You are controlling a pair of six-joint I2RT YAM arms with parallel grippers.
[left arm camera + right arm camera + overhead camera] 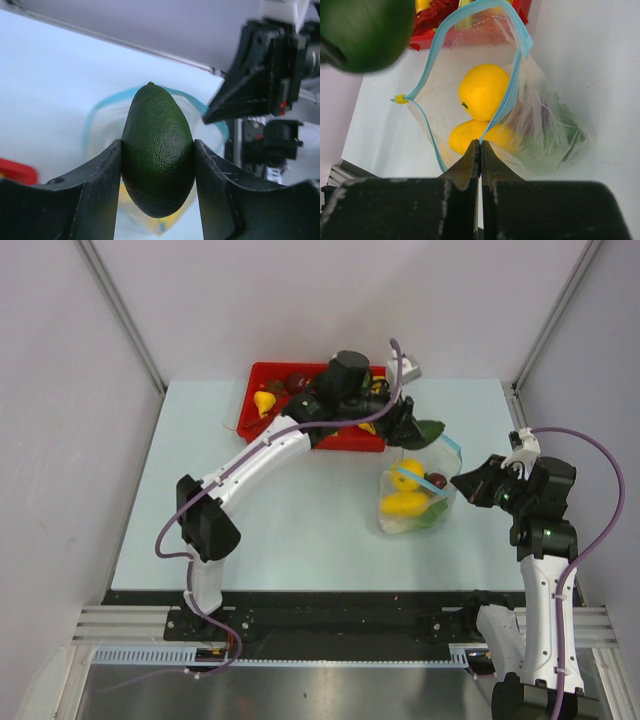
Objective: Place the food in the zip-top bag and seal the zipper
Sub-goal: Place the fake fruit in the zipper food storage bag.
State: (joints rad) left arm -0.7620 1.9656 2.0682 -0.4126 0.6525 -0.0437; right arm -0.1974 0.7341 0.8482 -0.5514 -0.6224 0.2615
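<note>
The clear zip-top bag [443, 505] stands on the pale table with its mouth held wide. Inside lie two yellow fruits [482, 90], a dark purple piece [540, 112] and something green [570, 136]. My right gripper [480, 142] is shut on the blue zipper [508, 97] at the bag's near rim, also seen from above [459, 482]. My left gripper [158, 143] is shut on a dark green avocado [157, 150], one of the food pieces, and holds it just above and behind the bag's mouth [428, 430]. The blue rim shows behind the avocado in the left wrist view.
The red tray [258, 375] at the table's back holds several more food pieces, a yellow one [264, 402] among them, and my left arm partly covers it. A small white block [406, 370] sits on my left arm's wrist. Walls close in on the left, right and back.
</note>
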